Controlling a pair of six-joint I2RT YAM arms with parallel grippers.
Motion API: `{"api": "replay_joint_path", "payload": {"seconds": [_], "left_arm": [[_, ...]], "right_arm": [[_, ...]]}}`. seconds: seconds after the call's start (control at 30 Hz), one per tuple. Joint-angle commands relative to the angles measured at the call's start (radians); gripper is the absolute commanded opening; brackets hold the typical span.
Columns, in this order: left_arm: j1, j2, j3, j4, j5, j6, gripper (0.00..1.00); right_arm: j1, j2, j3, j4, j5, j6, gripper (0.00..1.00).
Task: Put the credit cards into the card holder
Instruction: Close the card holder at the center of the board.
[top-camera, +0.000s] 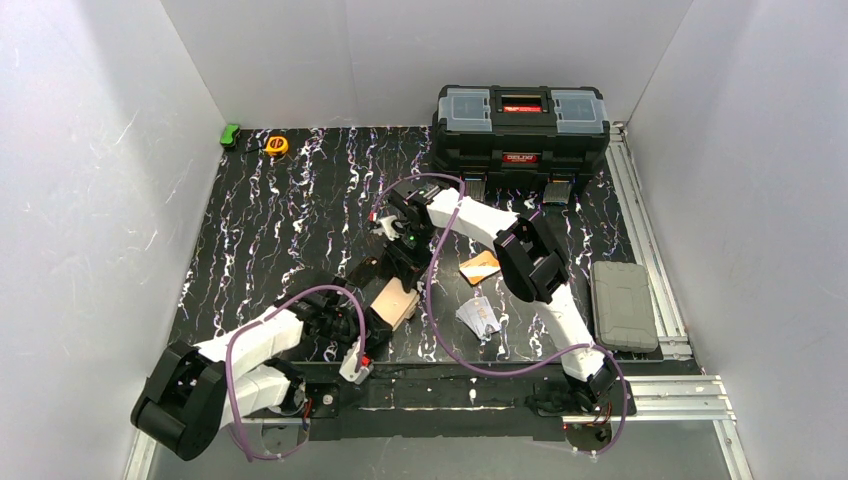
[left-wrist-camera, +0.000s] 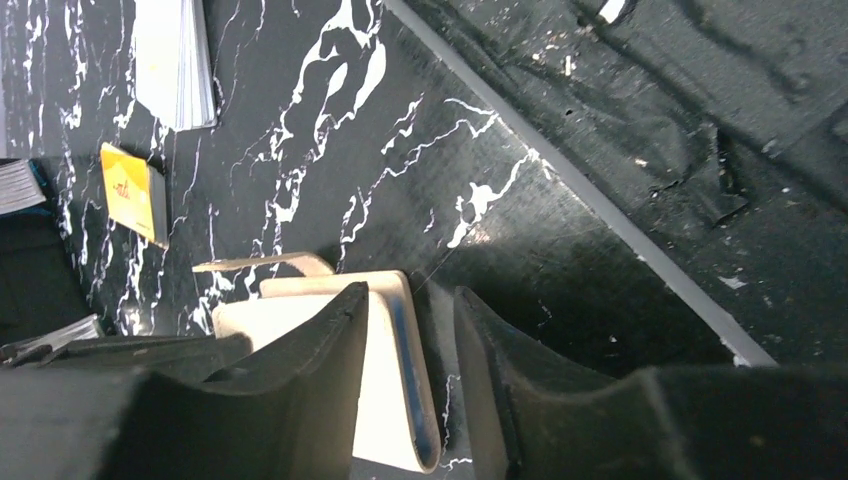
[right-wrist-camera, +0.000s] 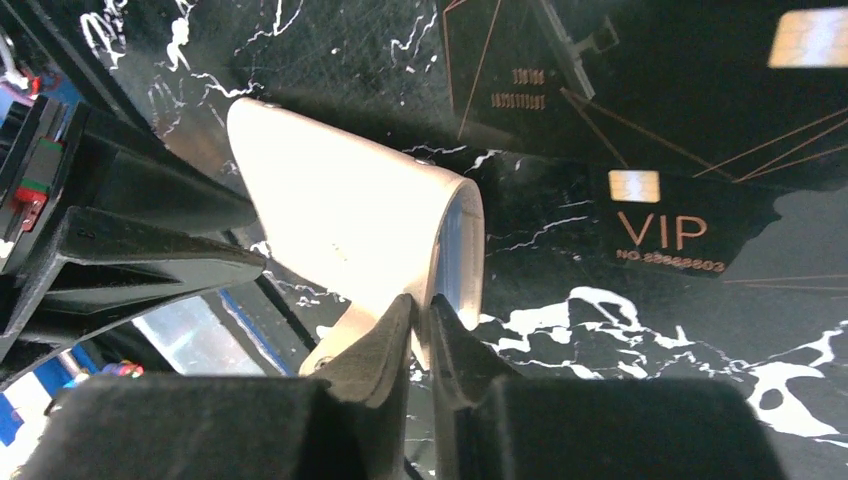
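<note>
The cream card holder (top-camera: 400, 300) lies open in the middle of the table between both grippers. My right gripper (right-wrist-camera: 420, 305) is shut on one edge of the card holder (right-wrist-camera: 340, 210) and reaches down onto it from behind (top-camera: 403, 268). My left gripper (left-wrist-camera: 412, 295) is open; its fingers straddle the holder's upright flap (left-wrist-camera: 395, 350), with a gap on the right side. A blue surface (left-wrist-camera: 408, 370) shows inside the fold; I cannot tell whether it is the light blue card. The orange-yellow card (top-camera: 480, 267) and the silver-white card (top-camera: 478, 317) lie to the holder's right.
A big black toolbox (top-camera: 520, 125) stands at the back. A grey case (top-camera: 622, 305) lies at the right edge. A yellow tape measure (top-camera: 277, 145) and a green object (top-camera: 231, 135) sit at the back left. Black VIP cards (right-wrist-camera: 660, 220) lie near the holder.
</note>
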Motion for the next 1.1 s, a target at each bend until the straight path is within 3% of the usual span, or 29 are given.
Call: {"api": "replay_joint_path", "payload": {"seconds": [0.0,0.07,0.2,0.3,0.43,0.57,0.73,1.07], "left_arm": [[-0.010,0.031,-0.001,-0.061,0.046,0.010,0.34],[-0.010,0.041,0.008,-0.060,0.042,0.001,0.34],[-0.011,0.050,0.010,-0.046,0.041,0.000,0.34],[-0.011,0.046,0.003,-0.036,0.042,-0.001,0.34],[-0.011,0.034,-0.001,-0.033,0.042,-0.018,0.34],[-0.016,0.019,0.007,-0.032,0.051,-0.031,0.34],[-0.016,-0.053,0.030,-0.041,0.016,-0.132,0.35],[-0.001,-0.227,0.025,-0.166,-0.043,-0.146,0.37]], "right_arm": [[0.007,-0.034,-0.018,0.049,0.039,0.040,0.24],[0.007,-0.060,-0.050,0.068,0.063,0.056,0.41],[0.005,-0.122,-0.112,0.114,0.121,0.110,0.59],[-0.007,-0.175,-0.138,0.143,0.196,0.168,0.72],[-0.046,-0.296,-0.229,0.198,0.365,0.294,0.80],[-0.045,-0.360,-0.272,0.175,0.407,0.347,0.75],[0.006,-0.435,-0.363,0.198,0.341,0.396,0.73],[0.152,-0.349,-0.301,0.128,0.357,0.467,0.68]]}}
